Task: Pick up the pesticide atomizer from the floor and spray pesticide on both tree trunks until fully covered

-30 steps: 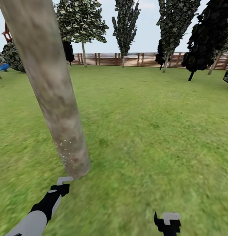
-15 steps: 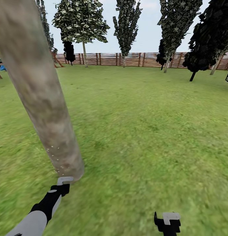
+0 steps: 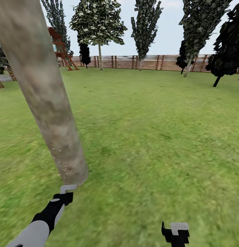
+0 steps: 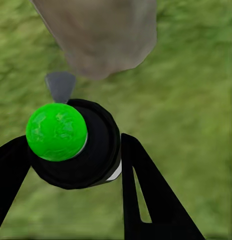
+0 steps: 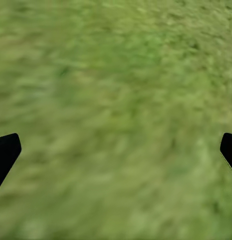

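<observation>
The left pincer point(image 4: 76, 165) grips the black atomizer point(image 4: 78, 145), right at the tree trunk's point(image 3: 47, 99) base. Whitish specks point(image 3: 64, 168) dot the bark there. The right pincer point(image 5: 116, 150) gapes wide over grass point(image 5: 120, 75).

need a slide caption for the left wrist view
Left gripper holding the green-topped black atomizer, aimed at the trunk base above grass.
</observation>
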Robot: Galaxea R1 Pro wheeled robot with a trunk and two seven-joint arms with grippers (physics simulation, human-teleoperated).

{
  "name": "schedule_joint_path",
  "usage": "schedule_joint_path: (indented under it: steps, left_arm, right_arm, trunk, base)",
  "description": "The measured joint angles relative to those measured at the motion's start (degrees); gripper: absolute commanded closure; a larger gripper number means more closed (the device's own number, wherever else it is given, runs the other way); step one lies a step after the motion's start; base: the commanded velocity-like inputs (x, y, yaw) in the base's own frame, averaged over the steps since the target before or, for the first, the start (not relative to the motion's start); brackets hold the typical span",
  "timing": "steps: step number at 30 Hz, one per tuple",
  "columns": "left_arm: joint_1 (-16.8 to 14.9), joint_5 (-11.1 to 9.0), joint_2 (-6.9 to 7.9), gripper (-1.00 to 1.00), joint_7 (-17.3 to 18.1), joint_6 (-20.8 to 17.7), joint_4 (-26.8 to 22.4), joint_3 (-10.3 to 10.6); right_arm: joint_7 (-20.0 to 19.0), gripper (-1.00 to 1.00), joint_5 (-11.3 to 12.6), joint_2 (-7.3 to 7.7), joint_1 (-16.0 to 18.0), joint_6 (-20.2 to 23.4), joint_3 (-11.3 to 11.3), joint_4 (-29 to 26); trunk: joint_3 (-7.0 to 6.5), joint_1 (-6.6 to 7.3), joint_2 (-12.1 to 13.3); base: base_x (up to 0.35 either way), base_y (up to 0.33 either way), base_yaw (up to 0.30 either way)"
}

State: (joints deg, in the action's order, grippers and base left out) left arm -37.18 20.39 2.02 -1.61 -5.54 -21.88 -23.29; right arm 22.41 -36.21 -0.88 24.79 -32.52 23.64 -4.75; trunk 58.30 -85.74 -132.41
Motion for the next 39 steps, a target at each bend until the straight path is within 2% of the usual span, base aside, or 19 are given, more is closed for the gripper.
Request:
schedule_joint_path:
  steps: [11, 39]
  left_arm:
    - [0.0, 0.0, 0.0, 1.0, -0.09, -0.09, -0.01, 0.0]
    - [0.0, 0.0, -0.09, 1.0, -0.09, -0.09, 0.0, 0.0]
  right_arm:
    - [0.0, -1.0, 0.0, 0.0, 0.0, 0.0, 0.0, 0.0]
    - [0.0, -1.0, 0.0, 0.0, 0.0, 0.0, 0.0, 0.0]
  trunk:
    - [0.0, 0.0, 0.0]
    - [0.0, 0.0, 0.0]
  base:
    - [0.066, -0.273, 0.031]
    - [0.173, -0.242, 0.264]
